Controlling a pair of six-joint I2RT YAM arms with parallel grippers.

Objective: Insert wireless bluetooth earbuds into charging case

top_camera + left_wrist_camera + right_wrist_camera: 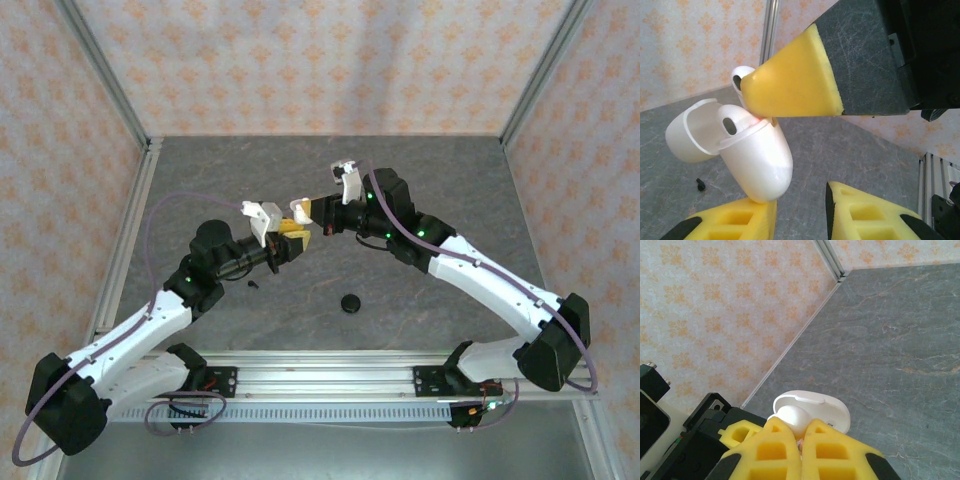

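Observation:
A white charging case hangs in the air with its lid swung open to the left; one socket holds a white earbud with a dark oval mark. Its rounded bottom rests on the tip of one finger of my left gripper, and bare floor shows between the case and the other finger. My right gripper is shut on a white earbud and holds it at the mouth of the case. In the left wrist view that earbud peeks out beside the right gripper's yellow finger. Both grippers meet mid-table.
On the grey table a round black object lies in front of the arms. A tiny black piece, perhaps an earbud, lies to its left and appears again on the floor. Patterned walls with metal posts enclose the table.

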